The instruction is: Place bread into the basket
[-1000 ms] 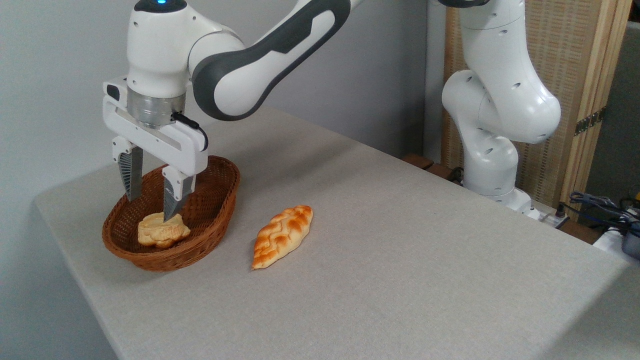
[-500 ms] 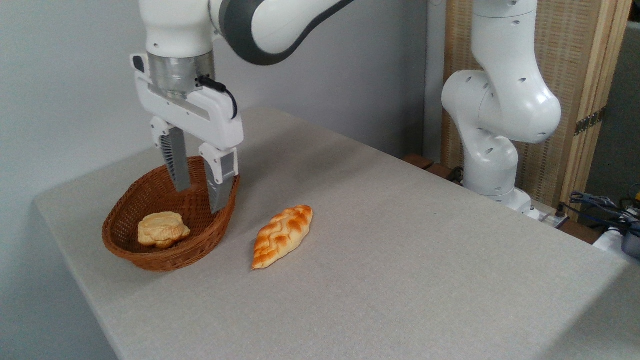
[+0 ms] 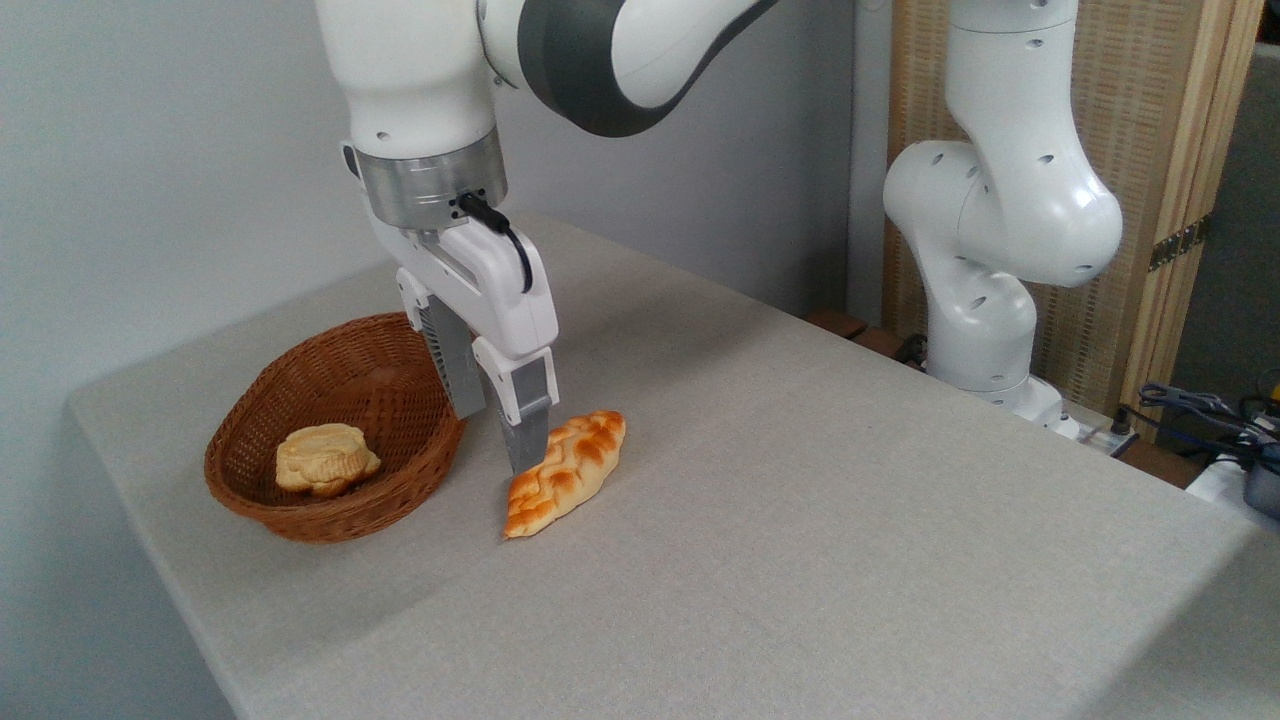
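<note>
Bun (image 3: 326,457) rests inside basket (image 3: 262,500), task still under way; gripper (image 3: 497,432), jaws parted and empty, hangs beside braided loaf (image 3: 565,472) on table (image 3: 800,520).

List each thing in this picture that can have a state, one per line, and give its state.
Bun: lying in the basket, not held.
Basket: upright on the table, holding only the bun.
Loaf: lying on the table beside the basket, not held.
Gripper: open, empty, pointing down between basket and loaf.
Table: covered with grey cloth.
</note>
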Controlling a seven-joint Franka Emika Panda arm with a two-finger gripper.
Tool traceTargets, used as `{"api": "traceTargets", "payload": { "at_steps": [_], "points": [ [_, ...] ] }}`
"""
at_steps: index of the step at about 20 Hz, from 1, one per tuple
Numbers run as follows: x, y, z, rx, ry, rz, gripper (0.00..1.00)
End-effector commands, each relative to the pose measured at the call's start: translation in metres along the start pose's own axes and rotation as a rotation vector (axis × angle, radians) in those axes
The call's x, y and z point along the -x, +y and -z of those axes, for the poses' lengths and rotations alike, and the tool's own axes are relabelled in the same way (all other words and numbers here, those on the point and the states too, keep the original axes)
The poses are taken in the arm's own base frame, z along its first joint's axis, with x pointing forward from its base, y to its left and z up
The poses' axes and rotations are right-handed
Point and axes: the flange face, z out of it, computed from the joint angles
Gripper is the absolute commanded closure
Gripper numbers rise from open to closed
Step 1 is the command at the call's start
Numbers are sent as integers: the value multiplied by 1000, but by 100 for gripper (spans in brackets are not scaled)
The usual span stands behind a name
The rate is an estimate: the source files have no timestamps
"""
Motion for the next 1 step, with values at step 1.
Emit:
{"api": "traceTargets", "payload": {
  "at_steps": [1],
  "points": [
    [11,0,10,-4,-6,-7,0]
  ]
}}
